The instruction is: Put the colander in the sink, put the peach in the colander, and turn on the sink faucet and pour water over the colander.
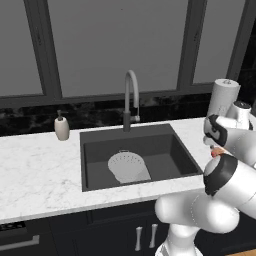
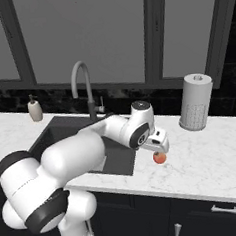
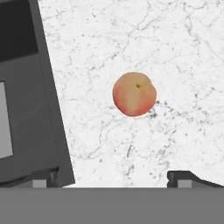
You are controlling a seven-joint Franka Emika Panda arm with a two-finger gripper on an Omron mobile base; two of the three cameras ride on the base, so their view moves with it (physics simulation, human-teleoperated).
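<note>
Hand view looks straight down past the spread, empty gripper (image 3: 118,177) at the small round red-orange peach (image 3: 134,94), alone on white veined marble counter (image 3: 183,52) just beside the dark rectangular sink (image 1: 165,150). Smooth and round, it could roll off if one finger arrives first. Farther off, the white perforated colander (image 1: 128,167) sits in the basin below the grey gooseneck faucet (image 1: 131,95).

The arm (image 2: 73,158) is built of glossy white rounded segments with dark grey joint bands; the gripper (image 2: 159,148) has small dark fingertips (image 3: 183,178).
</note>
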